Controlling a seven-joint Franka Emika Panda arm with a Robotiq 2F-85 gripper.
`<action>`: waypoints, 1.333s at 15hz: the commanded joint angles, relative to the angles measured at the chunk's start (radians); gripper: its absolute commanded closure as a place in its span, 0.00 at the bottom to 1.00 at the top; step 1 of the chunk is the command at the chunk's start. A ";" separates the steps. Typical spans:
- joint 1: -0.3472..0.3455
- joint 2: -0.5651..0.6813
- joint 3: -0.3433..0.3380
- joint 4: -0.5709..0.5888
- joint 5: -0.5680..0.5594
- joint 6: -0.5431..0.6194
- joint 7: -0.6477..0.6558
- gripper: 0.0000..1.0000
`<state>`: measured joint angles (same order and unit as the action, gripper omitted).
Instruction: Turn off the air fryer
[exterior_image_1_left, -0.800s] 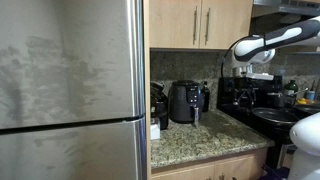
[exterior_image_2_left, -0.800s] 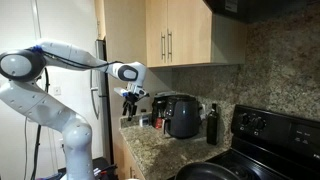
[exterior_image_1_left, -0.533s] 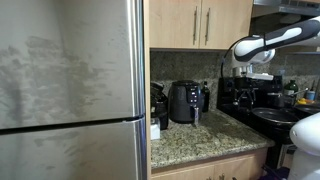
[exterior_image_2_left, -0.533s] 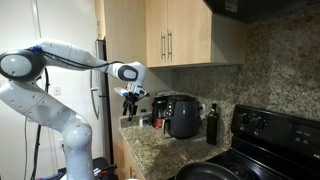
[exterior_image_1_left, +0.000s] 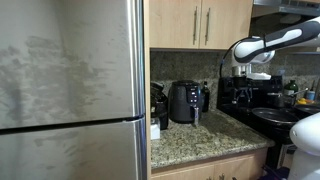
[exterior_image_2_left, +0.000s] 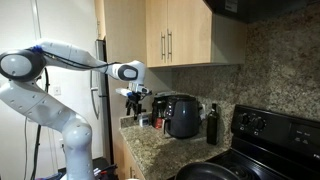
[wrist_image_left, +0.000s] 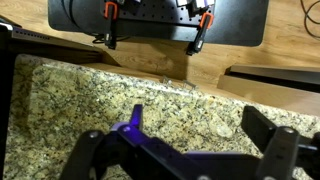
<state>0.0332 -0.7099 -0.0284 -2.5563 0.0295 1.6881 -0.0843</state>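
Observation:
The air fryer (exterior_image_1_left: 187, 101) is a squat glossy black appliance standing at the back of the granite counter (exterior_image_1_left: 205, 140). It also shows in an exterior view (exterior_image_2_left: 182, 116). My gripper (exterior_image_2_left: 133, 100) hangs in the air above the counter's front edge, apart from the air fryer; it also shows in an exterior view (exterior_image_1_left: 243, 84). In the wrist view the gripper (wrist_image_left: 180, 140) is open and empty, with bare granite (wrist_image_left: 120, 90) between its fingers. The air fryer is out of the wrist view.
A stainless fridge (exterior_image_1_left: 70, 90) fills one side. Wooden cabinets (exterior_image_2_left: 175, 40) hang above the counter. A dark bottle (exterior_image_2_left: 211, 125) stands beside the air fryer. A black stove (exterior_image_2_left: 270, 135) lies past it. Small items (exterior_image_2_left: 147, 121) sit by the fryer.

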 joint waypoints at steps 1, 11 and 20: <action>-0.008 0.064 0.014 0.024 -0.007 -0.021 0.020 0.00; 0.138 0.108 0.126 -0.026 0.219 0.306 0.080 0.00; 0.060 0.167 0.259 -0.123 0.210 0.917 0.110 0.00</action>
<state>0.1593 -0.5712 0.1548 -2.6278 0.2512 2.4111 0.0031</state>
